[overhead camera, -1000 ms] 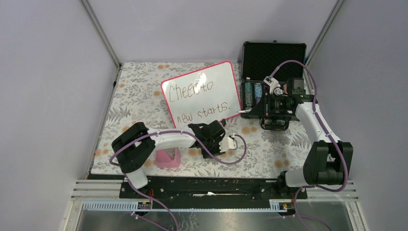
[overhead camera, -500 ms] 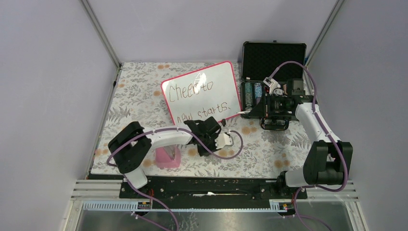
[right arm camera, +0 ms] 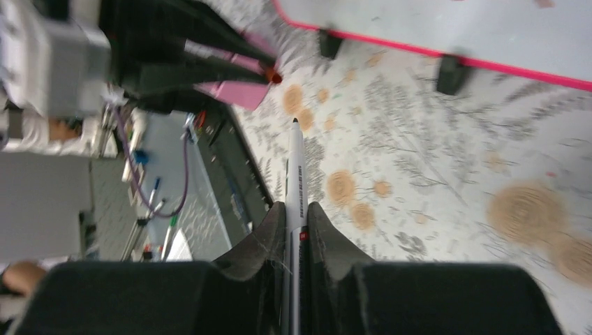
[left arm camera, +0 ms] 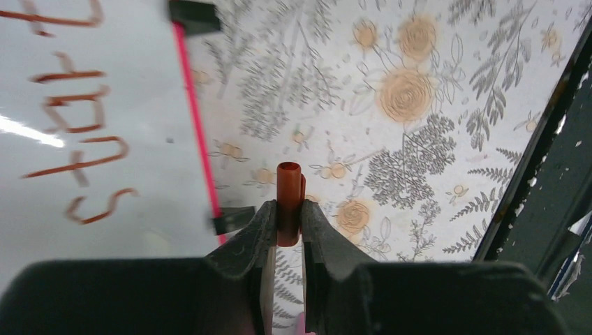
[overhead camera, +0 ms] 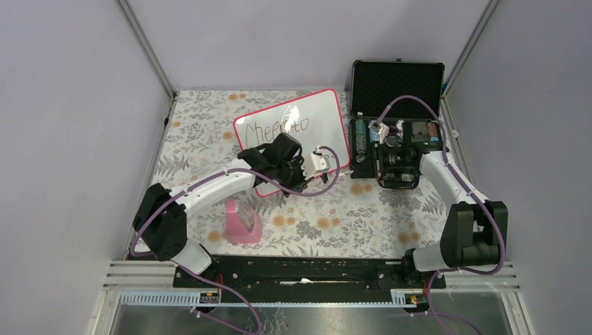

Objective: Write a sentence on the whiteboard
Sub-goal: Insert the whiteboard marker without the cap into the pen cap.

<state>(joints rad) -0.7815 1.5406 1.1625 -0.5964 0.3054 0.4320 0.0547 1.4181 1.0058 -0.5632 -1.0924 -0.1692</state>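
Tablecloth (overhead camera: 391, 209) floral, walls (overhead camera: 279, 42) grey (left gripper (left arm camera: 288, 209) tight on orange tube (left arm camera: 288, 183), right gripper (right arm camera: 296, 209) likewise on white marker (right arm camera: 296, 164))

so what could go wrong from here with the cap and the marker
The left gripper pinches the small reddish cap by its lower end only, so it could tilt or slip when pushed on.
The left arm hangs over the sentence on the whiteboard; a brush there may smear it.
The marker in the right gripper has its tip bare and may streak the tablecloth if it dips.
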